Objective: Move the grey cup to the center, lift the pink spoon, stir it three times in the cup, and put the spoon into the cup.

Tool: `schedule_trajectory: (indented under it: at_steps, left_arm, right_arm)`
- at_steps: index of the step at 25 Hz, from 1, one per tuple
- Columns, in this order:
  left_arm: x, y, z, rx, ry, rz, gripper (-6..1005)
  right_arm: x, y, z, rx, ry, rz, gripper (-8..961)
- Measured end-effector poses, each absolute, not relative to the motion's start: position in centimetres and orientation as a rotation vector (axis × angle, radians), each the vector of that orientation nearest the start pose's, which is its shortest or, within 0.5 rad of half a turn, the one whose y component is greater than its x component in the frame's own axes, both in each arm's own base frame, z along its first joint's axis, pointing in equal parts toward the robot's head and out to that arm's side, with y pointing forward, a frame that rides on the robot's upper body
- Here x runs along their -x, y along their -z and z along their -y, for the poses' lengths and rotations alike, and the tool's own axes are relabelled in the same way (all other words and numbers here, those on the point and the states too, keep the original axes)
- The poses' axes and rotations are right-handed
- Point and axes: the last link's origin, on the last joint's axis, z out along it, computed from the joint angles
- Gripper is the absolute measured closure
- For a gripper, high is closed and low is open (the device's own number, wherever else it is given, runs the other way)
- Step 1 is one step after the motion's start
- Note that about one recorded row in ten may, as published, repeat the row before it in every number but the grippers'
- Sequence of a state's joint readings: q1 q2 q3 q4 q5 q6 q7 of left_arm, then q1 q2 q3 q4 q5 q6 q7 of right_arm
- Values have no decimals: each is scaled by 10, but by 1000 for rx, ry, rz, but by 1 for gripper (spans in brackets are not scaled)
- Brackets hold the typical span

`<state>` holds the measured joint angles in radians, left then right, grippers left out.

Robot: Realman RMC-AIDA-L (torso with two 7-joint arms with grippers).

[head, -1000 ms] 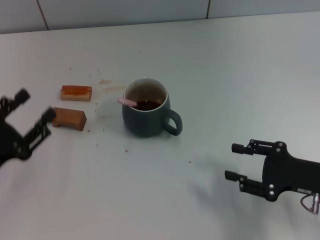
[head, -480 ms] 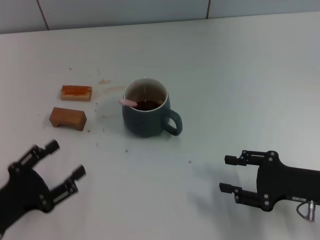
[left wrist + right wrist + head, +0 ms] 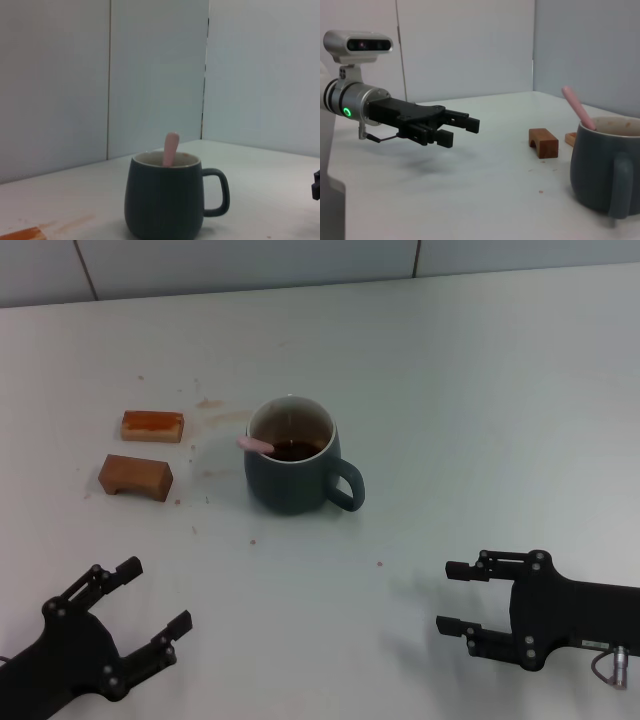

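- Grey cup [image 3: 293,455] at table [image 3: 480,390] centre; pink spoon [image 3: 256,444] inside, handle toward 9 o'clock.
- Left gripper [image 3: 130,617], jaws wide, has withdrawn to 7 o'clock.
- Right gripper [image 3: 452,596], jaws part open, has retreated slightly at 4 o'clock.

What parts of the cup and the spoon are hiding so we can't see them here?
- The pink spoon: its bowl is sunk in brown liquid inside the grey cup; every view shows only the handle.
- Liquid level: the cup's wall blocks it in both wrist views.
- Cup body: cut by the picture edge in the right wrist view.
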<state>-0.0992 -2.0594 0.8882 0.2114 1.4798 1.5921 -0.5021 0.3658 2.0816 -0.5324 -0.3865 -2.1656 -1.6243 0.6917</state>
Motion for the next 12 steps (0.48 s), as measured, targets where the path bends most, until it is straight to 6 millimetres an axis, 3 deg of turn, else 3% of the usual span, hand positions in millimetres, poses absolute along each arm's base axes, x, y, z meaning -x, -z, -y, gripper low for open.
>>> schedule_trajectory:
  at_steps: [12]
  left_arm:
    - [351, 42, -172, 2334, 809, 433, 165]
  right_arm:
    - [-323, 43, -235, 2771, -662, -227, 364]
